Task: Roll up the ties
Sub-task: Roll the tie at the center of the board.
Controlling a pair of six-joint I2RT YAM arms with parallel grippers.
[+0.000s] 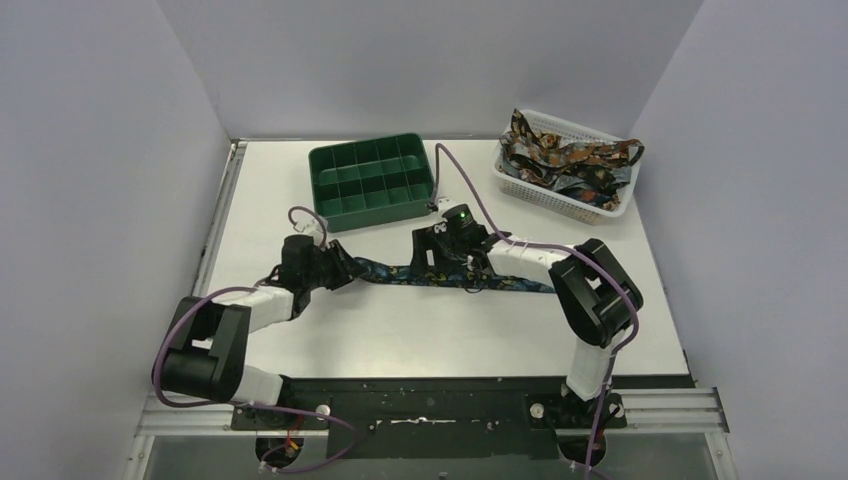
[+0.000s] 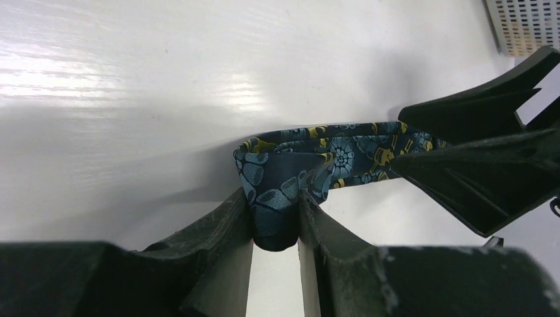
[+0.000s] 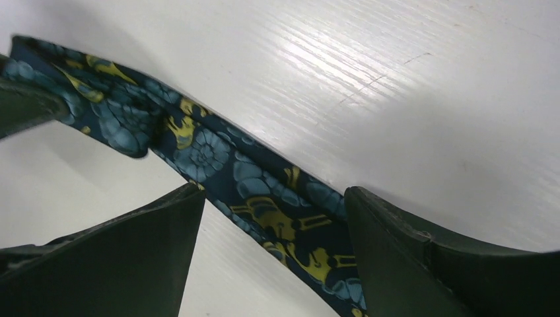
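One navy tie (image 1: pixel 395 271) with blue and yellow patterns lies stretched across the table's middle. My left gripper (image 1: pixel 345 268) is shut on its folded left end, which shows pinched between the fingers in the left wrist view (image 2: pixel 276 211). My right gripper (image 1: pixel 428 262) is open, its jaws straddling the flat tie (image 3: pixel 264 198) further right. The right gripper's black fingers (image 2: pixel 489 165) show in the left wrist view, close beside the fold. Several more ties (image 1: pixel 565 165) are piled in the white basket.
A green compartment tray (image 1: pixel 372 182) stands at the back, just behind the grippers. The white mesh basket (image 1: pixel 600 208) sits at the back right. Purple cables run from both arms over the table.
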